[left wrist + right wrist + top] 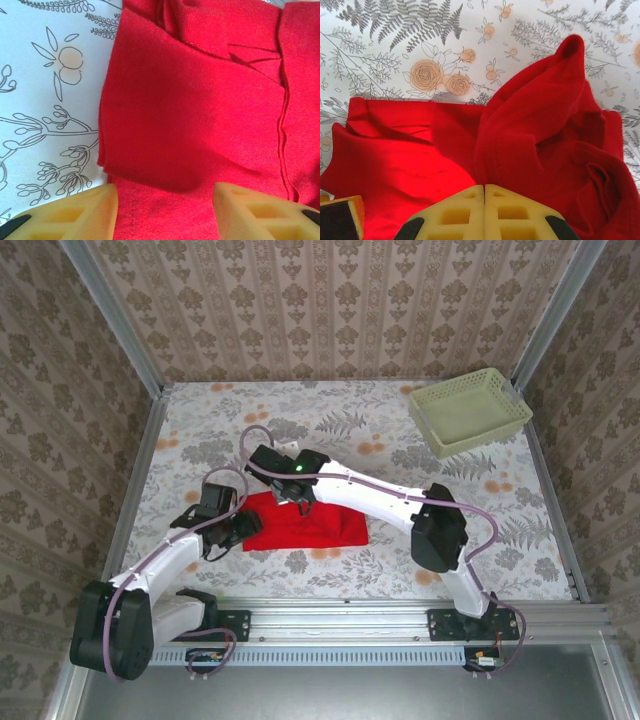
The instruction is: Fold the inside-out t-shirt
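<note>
Two arms are working one garment. At the left, the left gripper (pixel 236 531) hangs over the left end of the inside-out t-shirt (pixel 325 528), which lies as a short red band on the patterned table (pixel 530 540), near the arm bases and left of centre. In the wrist view its foam fingers (pixel 85 212) stand spread, with the flat, layered cloth and a stitched seam lying under the gap and nothing nipped. I judge it is placed there to pin or take that edge while the other arm works. Moving right, the right gripper (pixel 300 496) reaches across to the band's far edge near its middle. Its pads are pressed together, and a ridge of red cloth gathers at the tips and stands up in a peak, so I read this as a pinch on a fold, held raised so it can be carried over. The fold looks partly made, not yet squared. Far right, the pale green basket (pixel 470 412) sits well apart from the shirt.
</note>
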`<state>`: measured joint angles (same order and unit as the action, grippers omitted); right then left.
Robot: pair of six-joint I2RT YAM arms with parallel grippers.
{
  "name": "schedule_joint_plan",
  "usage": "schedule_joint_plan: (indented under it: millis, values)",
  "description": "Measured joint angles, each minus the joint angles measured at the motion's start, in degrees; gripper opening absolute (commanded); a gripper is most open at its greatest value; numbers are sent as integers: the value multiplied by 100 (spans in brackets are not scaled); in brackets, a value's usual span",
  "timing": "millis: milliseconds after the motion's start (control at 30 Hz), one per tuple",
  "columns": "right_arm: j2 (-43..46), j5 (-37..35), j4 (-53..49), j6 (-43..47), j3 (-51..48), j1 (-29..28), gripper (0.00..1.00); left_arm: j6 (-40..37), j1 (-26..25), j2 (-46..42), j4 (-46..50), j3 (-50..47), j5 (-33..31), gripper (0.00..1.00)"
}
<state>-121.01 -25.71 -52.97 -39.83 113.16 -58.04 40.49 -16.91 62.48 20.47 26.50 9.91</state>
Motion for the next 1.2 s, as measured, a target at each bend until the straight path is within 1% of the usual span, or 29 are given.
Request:
schedule_joint_plan:
  millis: [167, 367, 533, 600, 633, 667, 700, 733, 800, 833, 867, 967, 1033, 1133, 1200]
  values:
    - [-243, 83, -181, -98, 614, -13, 0, 33, 13, 4, -96, -68, 79, 44]
    - [-372, 125, -269, -146, 1377, -107, 0, 70, 13, 2, -267, -260, 144, 39]
    - [-721, 337, -264, -267, 1869, -284, 0, 146, 13, -205, -321, -431, 146, 38]
    - [-927, 450, -260, -306, 1985, -354, 0, 212, 13, -466, -293, -518, 131, 41]
    - [-1038, 514, -273, -339, 2057, -382, 1, 269, 13, -649, -254, -566, 96, 44]
    - [-1176, 573, -289, -354, 2166, -409, 13, 328, 13, -841, -219, -614, 52, 48]
    - [-1305, 643, -297, -387, 2275, -428, 27, 396, 13, -1060, -131, -645, -17, 49]
    - [-1410, 699, -310, -404, 2382, -442, 37, 468, 13, -1276, -9, -662, -98, 49]
    - [-1620, 815, -389, -376, 2688, -463, 52, 597, 13, -1816, 334, -664, -332, 51]
    - [-1676, 841, -435, -356, 2802, -468, 55, 645, 13, -2057, 481, -664, -428, 51]
    - [-1698, 857, -522, -299, 2898, -487, 58, 713, 15, -2358, 667, -660, -551, 51]
    - [-1565, 776, -748, -120, 2988, -505, 63, 850, 15, -3047, 1303, -612, -911, 53]
    - [-1209, 601, -780, 17, 2653, -511, 63, 881, 20, -3241, 1628, -492, -1049, 55]
    - [-179, 382, -568, 225, 1379, -426, 63, 811, -9, -3060, 1788, -168, -1086, 61]
    - [540, 387, -326, 313, 442, -221, 62, 706, -164, -2605, 1733, 142, -1064, 63]
